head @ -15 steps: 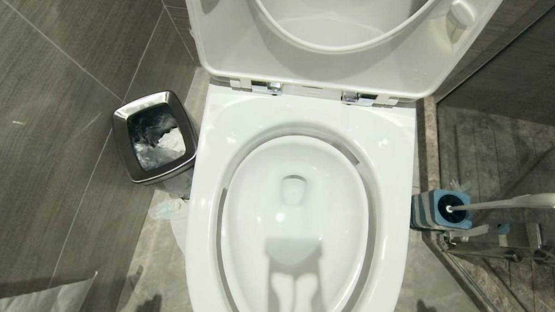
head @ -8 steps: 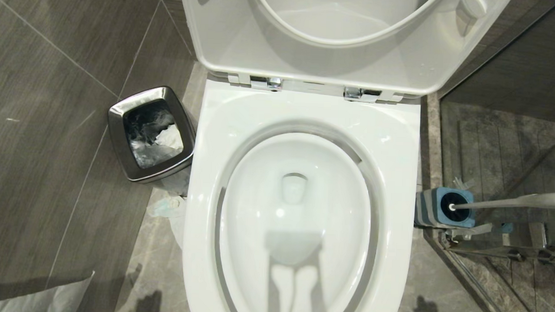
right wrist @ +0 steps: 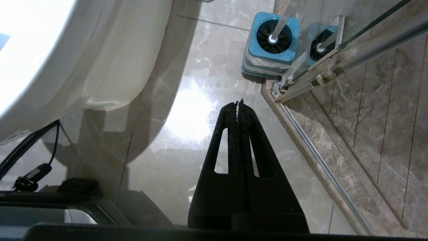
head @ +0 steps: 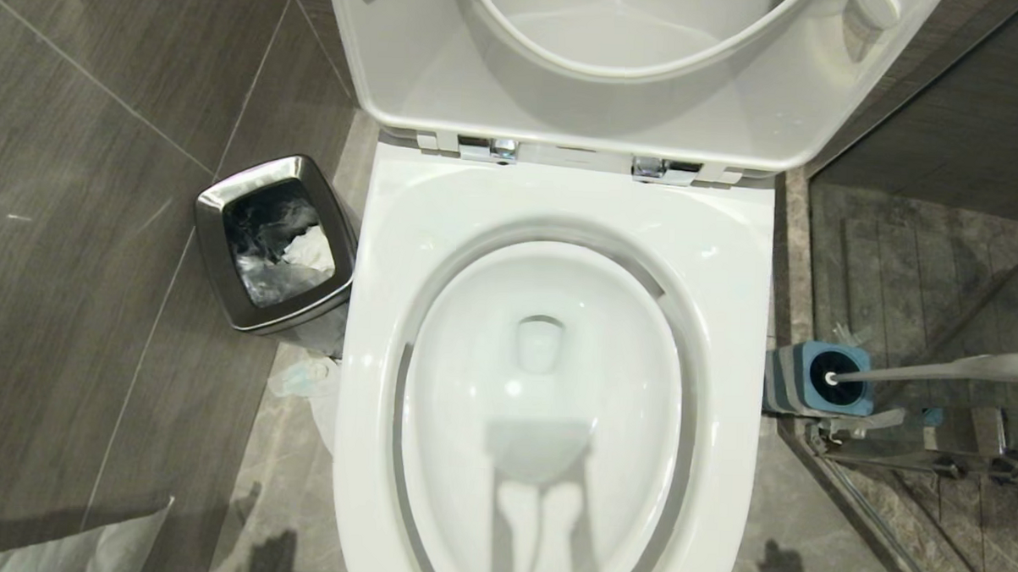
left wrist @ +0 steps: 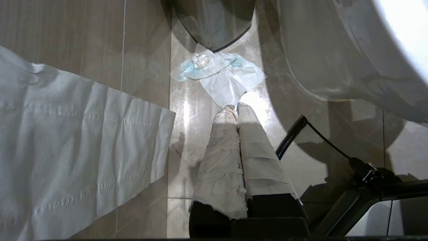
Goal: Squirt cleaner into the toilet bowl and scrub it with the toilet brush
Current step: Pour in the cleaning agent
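**Desk:** What does the head view show?

**Photographer:** The toilet bowl (head: 548, 389) fills the middle of the picture, its seat and lid (head: 618, 78) raised against the back. Neither arm appears. On the robot's left a small steel bin (head: 275, 246) holding crumpled paper stands just beside the bowl on the grey tiled floor (head: 71, 220). On the right, the toilet brush (head: 938, 370) stands in its blue-and-grey holder (head: 819, 381), near the bowl's side, its whitish handle leaning away toward a glass shower door (head: 942, 250). No cleaner bottle can be seen.

**Desk:** And the left wrist view?

**Photographer:** The left gripper (left wrist: 235, 107), its fingers (left wrist: 220, 157) wrapped in whitish tape, hangs low beside the outer wall of the toilet bowl (left wrist: 334, 60). The fingers are pressed together, holding nothing. Beyond the tips lies a crumpled tissue with a pale blue piece (left wrist: 217, 72), against the foot of the steel bin (left wrist: 214, 23). A broad sheet of white perforated paper (left wrist: 73, 147) hangs to one side.

**Desk:** The right wrist view?

**Photographer:** The right gripper (right wrist: 239, 104), black with toothed inner edges, is closed and empty above the glossy marble floor (right wrist: 190, 117). The toilet bowl's flank (right wrist: 83, 57) is on one side; past the tips the toilet brush's black bristles (right wrist: 272, 38) sit in the blue holder (right wrist: 267, 63), beside the shower door's metal rail (right wrist: 314, 80).
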You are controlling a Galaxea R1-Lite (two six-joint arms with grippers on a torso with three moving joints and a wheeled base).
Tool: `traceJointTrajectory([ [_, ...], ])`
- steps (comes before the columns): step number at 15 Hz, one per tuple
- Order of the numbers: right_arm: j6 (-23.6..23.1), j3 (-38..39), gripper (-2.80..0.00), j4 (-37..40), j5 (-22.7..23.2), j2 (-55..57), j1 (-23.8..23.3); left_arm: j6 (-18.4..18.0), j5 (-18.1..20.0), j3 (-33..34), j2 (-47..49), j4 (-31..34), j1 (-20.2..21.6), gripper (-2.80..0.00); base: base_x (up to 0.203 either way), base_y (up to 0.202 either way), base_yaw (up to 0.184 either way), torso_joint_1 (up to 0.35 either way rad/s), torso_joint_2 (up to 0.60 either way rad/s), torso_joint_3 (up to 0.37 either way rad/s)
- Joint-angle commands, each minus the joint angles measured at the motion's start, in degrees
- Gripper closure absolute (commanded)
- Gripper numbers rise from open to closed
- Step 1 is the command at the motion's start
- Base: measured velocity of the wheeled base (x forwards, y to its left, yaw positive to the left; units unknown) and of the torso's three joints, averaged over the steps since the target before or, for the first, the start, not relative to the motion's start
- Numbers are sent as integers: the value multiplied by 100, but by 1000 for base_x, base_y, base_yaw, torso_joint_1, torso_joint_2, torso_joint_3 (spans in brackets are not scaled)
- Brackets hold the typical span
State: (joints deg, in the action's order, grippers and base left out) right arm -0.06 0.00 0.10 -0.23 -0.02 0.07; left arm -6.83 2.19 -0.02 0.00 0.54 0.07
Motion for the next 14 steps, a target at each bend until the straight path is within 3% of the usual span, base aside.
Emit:
traceJointTrajectory([
  [1, -3, 9, 0, -1, -3, 2, 1, -3, 0, 2, 0, 6, 1, 0, 0, 0, 0, 3, -1, -134],
  [7, -3, 9, 0, -1, -3, 2, 1, -3, 0, 2, 0, -1, 1, 0, 0, 0, 0, 2, 3, -173],
  [14, -3, 9, 0, -1, -3, 2, 1, 82, -49, 2, 0, -10, 1, 0, 0, 0, 0, 0, 0, -18],
])
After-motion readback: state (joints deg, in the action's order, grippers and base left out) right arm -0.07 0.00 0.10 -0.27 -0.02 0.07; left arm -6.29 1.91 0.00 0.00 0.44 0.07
